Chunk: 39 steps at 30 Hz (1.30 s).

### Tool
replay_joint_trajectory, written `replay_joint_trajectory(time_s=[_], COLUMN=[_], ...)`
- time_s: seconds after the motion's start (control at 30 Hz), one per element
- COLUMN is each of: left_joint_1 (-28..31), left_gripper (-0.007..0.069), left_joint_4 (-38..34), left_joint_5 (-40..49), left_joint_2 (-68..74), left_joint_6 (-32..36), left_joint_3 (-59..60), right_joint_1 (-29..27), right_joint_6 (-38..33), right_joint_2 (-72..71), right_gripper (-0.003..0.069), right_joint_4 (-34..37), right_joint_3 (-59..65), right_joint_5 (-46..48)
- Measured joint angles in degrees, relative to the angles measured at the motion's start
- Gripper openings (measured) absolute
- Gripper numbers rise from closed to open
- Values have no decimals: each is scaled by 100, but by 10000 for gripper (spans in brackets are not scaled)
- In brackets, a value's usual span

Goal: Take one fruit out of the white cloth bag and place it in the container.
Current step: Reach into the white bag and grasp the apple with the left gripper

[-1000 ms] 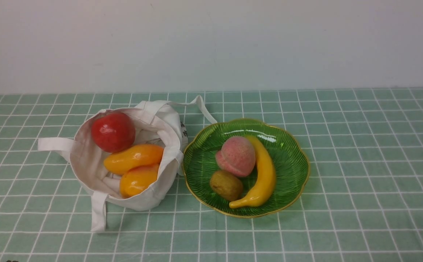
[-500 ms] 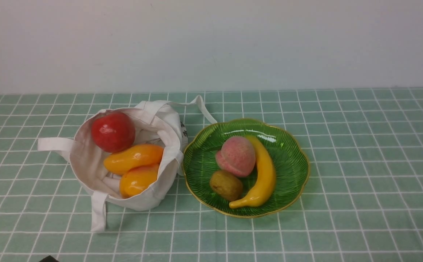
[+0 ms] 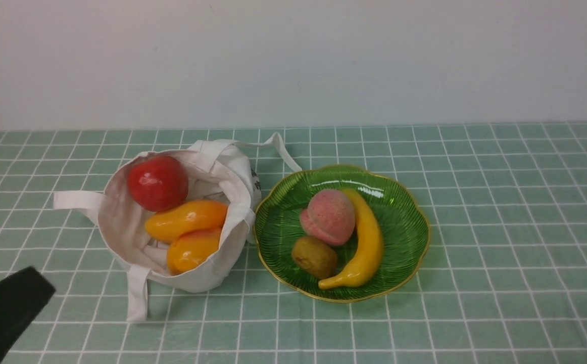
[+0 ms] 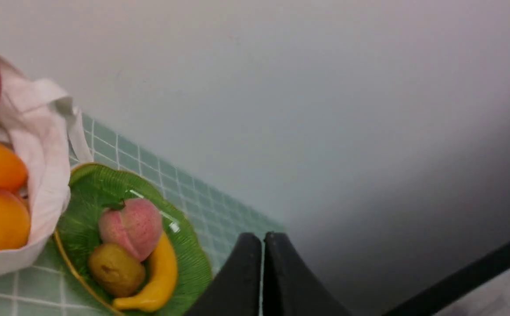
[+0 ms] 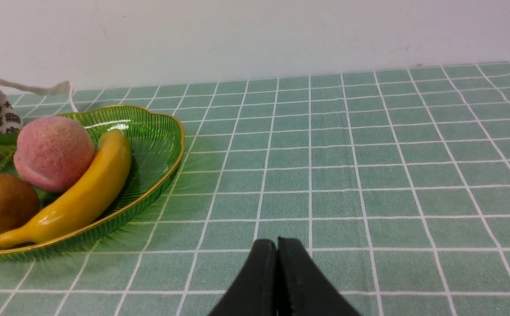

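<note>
Left gripper (image 4: pixel 262 267) and right gripper (image 5: pixel 277 267) were pressed together (both empty); the apple (image 3: pixel 157 183) sat uncovered, seemingly touching the rim of the white cloth bag (image 3: pixel 121 237).

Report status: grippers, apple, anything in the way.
Left gripper shut, empty, short of white cloth bag. Right gripper shut, empty, low over the table. Apple in bag, uncovered, beside two mangoes. Green dish holds peach, banana, kiwi; room left.
</note>
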Motion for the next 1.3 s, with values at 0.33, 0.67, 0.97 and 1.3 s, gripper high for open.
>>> replay_joint_trajectory(time_s=[0.33, 0.67, 0.97, 1.3], left_joint_1=[0, 0, 0, 0], left_gripper=[33, 417, 664, 668], left_joint_4=[2746, 3796, 4089, 4487], left_joint_5=[1700, 1937, 1872, 1107], left_joint_2=[3986, 7021, 8386, 8821], left_joint_6=[109, -409, -409, -425], left_joint_3=[-2102, -3938, -5053, -5217], right_joint_1=[0, 0, 0, 0], right_joint_6=[0, 0, 0, 0], right_joint_2=[0, 0, 0, 0], right_gripper=[-12, -12, -12, -12], right_joint_4=[0, 0, 0, 0], right_joint_3=[0, 0, 0, 0], right_joint_5=[0, 0, 0, 0])
